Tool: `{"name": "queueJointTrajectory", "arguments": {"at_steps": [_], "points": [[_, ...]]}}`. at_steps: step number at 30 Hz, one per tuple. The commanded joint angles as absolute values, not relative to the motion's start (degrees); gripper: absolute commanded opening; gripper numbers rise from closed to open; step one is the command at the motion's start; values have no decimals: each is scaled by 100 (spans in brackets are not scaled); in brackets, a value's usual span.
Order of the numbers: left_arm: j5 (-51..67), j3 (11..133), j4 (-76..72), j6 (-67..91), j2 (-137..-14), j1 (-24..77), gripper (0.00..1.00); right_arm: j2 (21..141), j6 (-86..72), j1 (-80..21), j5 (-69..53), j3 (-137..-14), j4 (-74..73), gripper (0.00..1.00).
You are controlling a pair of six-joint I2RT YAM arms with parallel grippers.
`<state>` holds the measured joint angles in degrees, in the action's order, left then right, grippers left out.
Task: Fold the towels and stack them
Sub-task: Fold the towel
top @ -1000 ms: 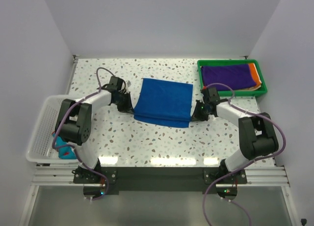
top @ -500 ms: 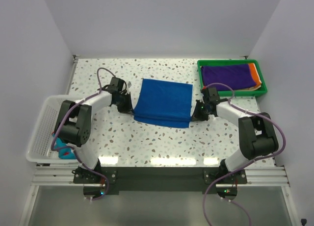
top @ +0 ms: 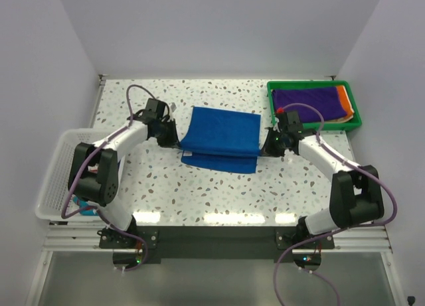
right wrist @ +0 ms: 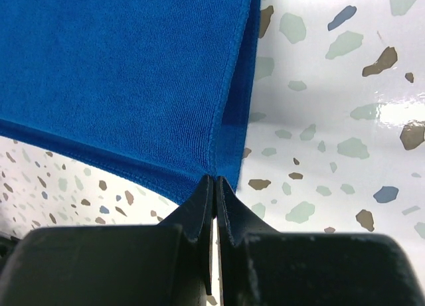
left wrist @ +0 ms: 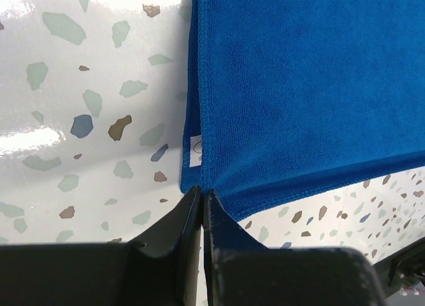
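Both arms angle inward toward blue towel (top: 222, 137). Jaws of left gripper (left wrist: 201, 193) and right gripper (right wrist: 214, 181) are pinched tight, each on a corner. Short-pile cloth, stitched hem; near edge seemingly raised.

Both my arms reach forward with elbows bent outward, my left pincer (top: 178, 144) and right pincer (top: 264, 149) facing each other, each clamped tight on one corner of the blue towel (top: 222, 135) between them.
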<state>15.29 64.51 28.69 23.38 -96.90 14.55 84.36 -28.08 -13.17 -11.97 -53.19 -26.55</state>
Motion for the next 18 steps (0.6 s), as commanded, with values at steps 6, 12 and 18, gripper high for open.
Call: {"name": "queueJointTrajectory", "arguments": {"at_steps": [6,12,18], "points": [[1142,6355,2998,2145,-9501,1380,10,8218,-2760,-1309,-826,-5010,-2839,0],[1160,6126,2857,2136,-9606,1406,10,8367,-2769,-1310,-721,-4782,-2620,0],[1090,5915,2698,2118,-9808,1415,13,8683,-2812,-1318,-729,-4500,-2251,0]]}}
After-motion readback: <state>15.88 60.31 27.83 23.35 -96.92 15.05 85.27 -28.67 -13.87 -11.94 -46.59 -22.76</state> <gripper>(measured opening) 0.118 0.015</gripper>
